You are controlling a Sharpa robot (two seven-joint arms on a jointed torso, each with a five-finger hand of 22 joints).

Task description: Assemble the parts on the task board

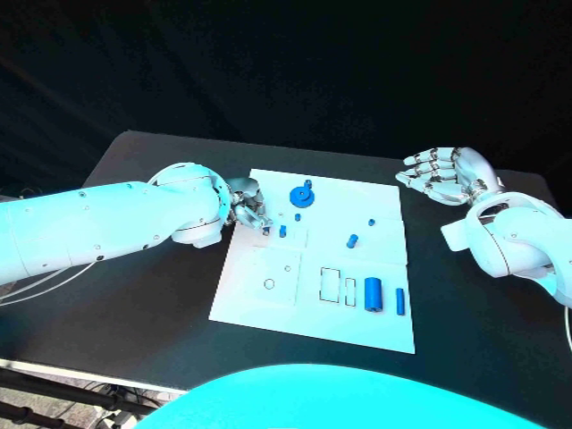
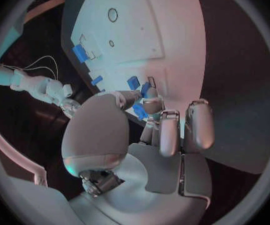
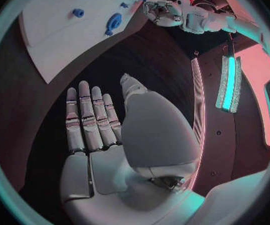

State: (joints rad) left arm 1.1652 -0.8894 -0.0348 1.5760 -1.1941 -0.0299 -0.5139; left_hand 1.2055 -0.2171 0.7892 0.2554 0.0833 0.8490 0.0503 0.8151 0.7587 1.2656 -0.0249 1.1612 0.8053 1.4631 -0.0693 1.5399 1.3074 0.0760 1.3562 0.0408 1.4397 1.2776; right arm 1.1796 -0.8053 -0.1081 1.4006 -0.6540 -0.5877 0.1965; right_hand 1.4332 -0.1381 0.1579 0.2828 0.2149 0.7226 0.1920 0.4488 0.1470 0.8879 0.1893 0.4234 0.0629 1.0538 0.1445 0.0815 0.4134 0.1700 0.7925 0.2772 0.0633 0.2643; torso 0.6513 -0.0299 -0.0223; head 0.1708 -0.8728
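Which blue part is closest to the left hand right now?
The small blue peg above the board's left edge, between the left hand's fingertips; the gear and cylinders lie farther right.

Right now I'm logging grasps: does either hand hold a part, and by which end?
The left hand most likely holds a small blue part in its fingertips, above the board's edge; by which end cannot be told. The right hand holds nothing.

A black table [image 1: 131, 304] is lying under everything, with a black cloth [image 1: 286, 63] hanging behind it. Thin white cables [image 1: 29, 290] are trailing over the table's left edge.
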